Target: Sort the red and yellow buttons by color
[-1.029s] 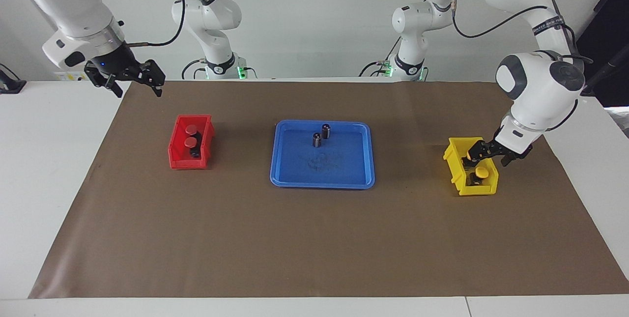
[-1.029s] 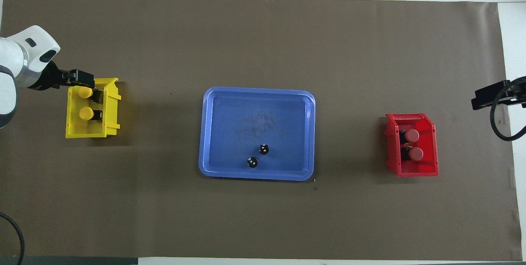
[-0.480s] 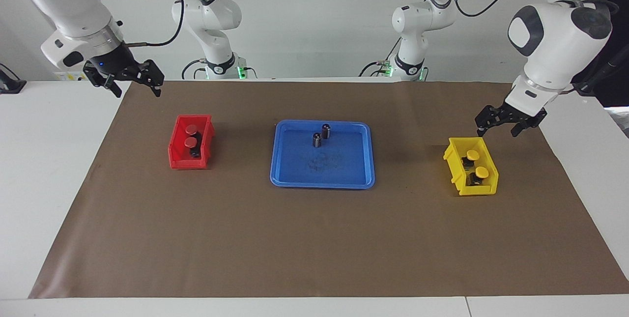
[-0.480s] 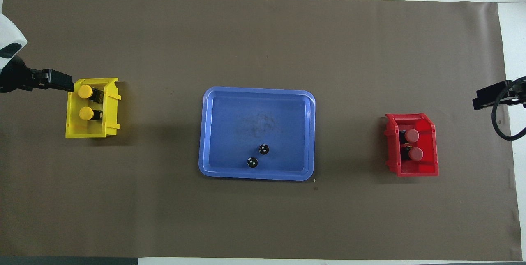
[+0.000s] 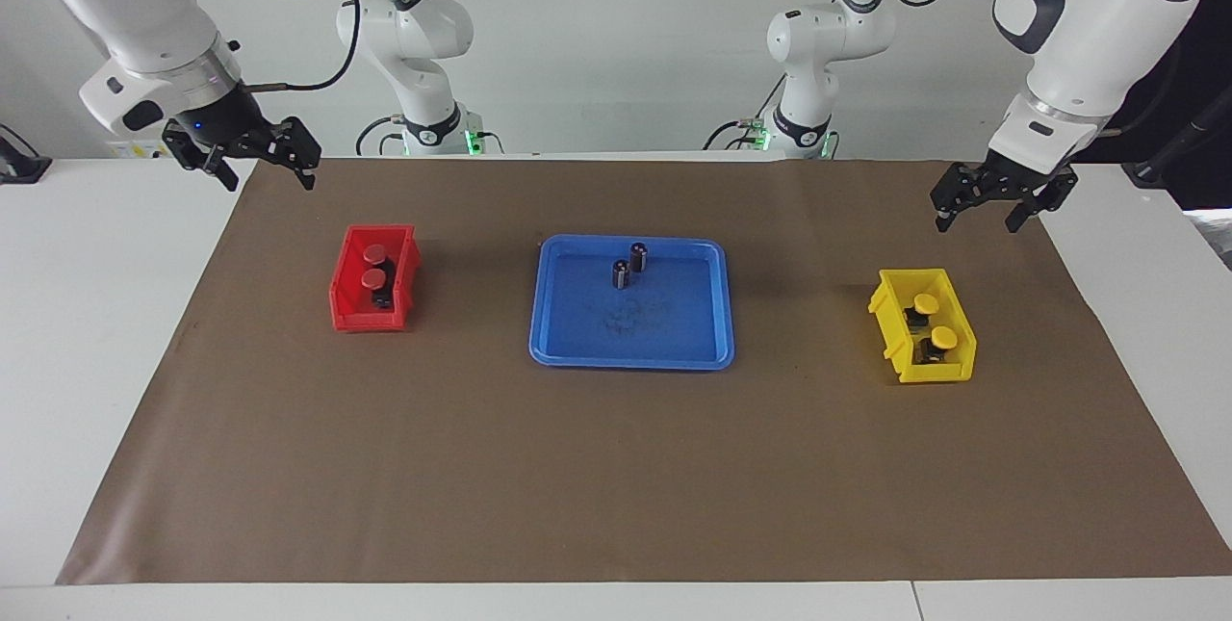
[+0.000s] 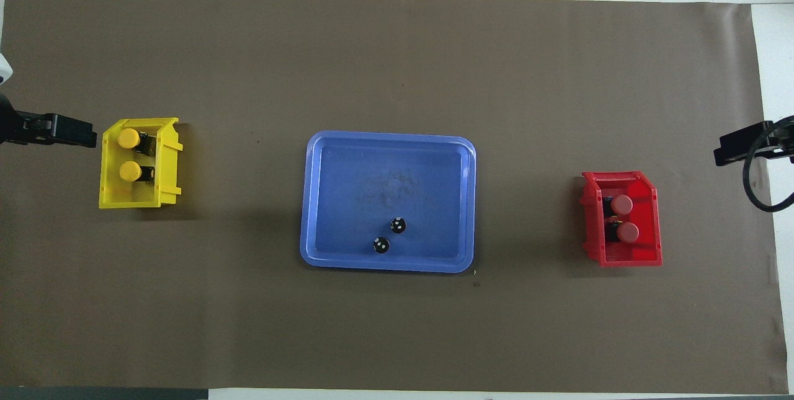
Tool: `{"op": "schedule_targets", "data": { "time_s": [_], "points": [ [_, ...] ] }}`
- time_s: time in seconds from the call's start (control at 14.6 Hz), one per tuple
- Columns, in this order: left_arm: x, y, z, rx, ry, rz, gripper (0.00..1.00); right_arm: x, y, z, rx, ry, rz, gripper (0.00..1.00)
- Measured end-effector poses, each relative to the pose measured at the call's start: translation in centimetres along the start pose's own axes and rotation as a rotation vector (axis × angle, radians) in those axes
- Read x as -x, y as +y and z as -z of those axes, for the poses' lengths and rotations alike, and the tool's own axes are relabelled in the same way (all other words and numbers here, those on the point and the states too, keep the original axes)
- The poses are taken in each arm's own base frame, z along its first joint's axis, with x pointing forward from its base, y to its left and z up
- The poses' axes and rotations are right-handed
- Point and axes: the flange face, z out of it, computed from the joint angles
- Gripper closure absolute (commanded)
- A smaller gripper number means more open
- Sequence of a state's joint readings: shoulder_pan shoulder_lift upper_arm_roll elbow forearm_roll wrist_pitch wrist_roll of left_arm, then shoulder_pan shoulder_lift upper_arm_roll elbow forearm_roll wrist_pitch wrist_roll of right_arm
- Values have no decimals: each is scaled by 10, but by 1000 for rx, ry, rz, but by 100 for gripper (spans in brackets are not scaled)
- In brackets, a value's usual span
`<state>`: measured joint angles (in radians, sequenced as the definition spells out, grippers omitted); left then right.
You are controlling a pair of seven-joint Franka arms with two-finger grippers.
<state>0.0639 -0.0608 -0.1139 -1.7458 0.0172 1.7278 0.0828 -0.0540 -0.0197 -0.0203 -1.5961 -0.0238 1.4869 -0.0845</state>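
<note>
Two yellow buttons (image 5: 926, 302) (image 5: 944, 338) lie in the yellow bin (image 5: 938, 373) toward the left arm's end; from overhead the yellow buttons (image 6: 128, 137) (image 6: 129, 170) show side by side in that bin (image 6: 133, 201). Two red buttons (image 5: 377, 253) (image 5: 372, 280) lie in the red bin (image 5: 356, 318), also visible from above as red buttons (image 6: 622, 204) in the red bin (image 6: 626, 258). My left gripper (image 5: 977, 217) (image 6: 87, 136) hangs open and empty above the mat beside the yellow bin. My right gripper (image 5: 269, 180) (image 6: 722, 152) waits open and empty over the mat's edge near the red bin.
A blue tray (image 5: 626, 351) (image 6: 322, 257) sits mid-table between the bins and holds two dark capless cylinders (image 5: 638, 256) (image 5: 621, 273) standing upright. A brown mat (image 5: 481, 467) covers the table.
My left gripper has lifted out of the yellow bin, leaving the second yellow button inside, and has drawn back toward the table's end. The right arm has stayed put.
</note>
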Motion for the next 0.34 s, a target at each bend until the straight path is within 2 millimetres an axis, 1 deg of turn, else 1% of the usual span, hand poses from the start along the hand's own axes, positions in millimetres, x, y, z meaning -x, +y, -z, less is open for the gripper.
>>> {"op": "schedule_targets", "data": {
  "time_s": [0.21,0.34],
  "points": [
    [4,0,17,19,-5,6,0,0,0,0,0,0,0,0],
    [5,-1,19,27,-9,11,0,0,0,0,0,0,0,0]
  ]
}}
